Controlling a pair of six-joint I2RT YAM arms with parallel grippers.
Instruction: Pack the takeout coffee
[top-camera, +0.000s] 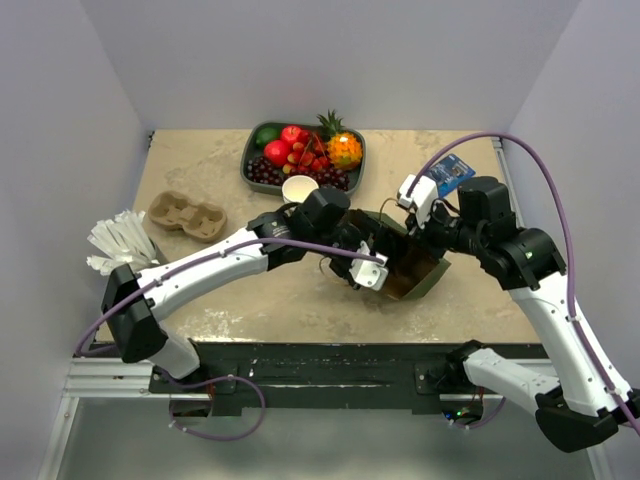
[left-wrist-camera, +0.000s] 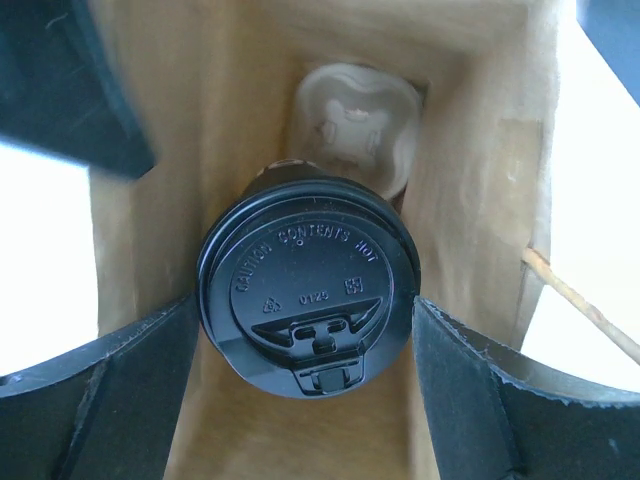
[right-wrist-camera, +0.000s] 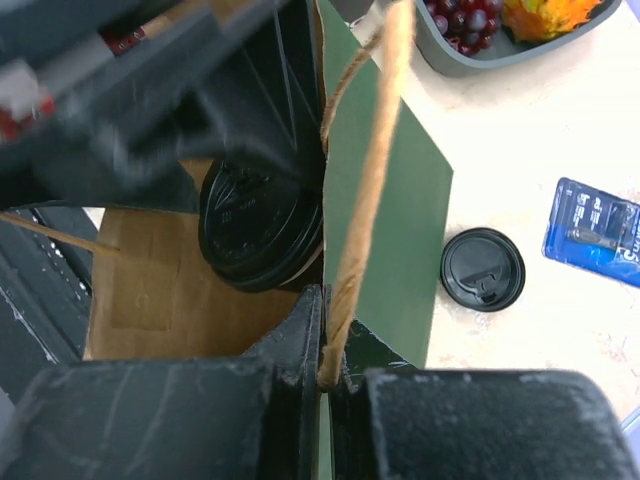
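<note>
The takeout coffee (left-wrist-camera: 308, 262), a paper cup with a black lid, sits inside the open paper bag (left-wrist-camera: 470, 160), brown inside and green outside (top-camera: 420, 270). My left gripper (left-wrist-camera: 306, 305) reaches into the bag from above (top-camera: 368, 268), and both fingers (left-wrist-camera: 480, 390) touch the lid's sides. A pale translucent plastic lid (left-wrist-camera: 352, 105) lies deeper in the bag behind the cup. My right gripper (right-wrist-camera: 326, 312) is shut on the bag's green wall (right-wrist-camera: 400, 230) and its twine handle (right-wrist-camera: 368, 180) at the rim (top-camera: 418, 215). The lid also shows in the right wrist view (right-wrist-camera: 262, 225).
A loose black lid (right-wrist-camera: 482, 268) and a blue packet (right-wrist-camera: 595, 232) lie on the table right of the bag. A fruit tray (top-camera: 250, 165) stands at the back, a lidless white cup (top-camera: 300, 188) before it. A pulp cup carrier (top-camera: 187, 215) and white stacked items (top-camera: 118, 240) are at left.
</note>
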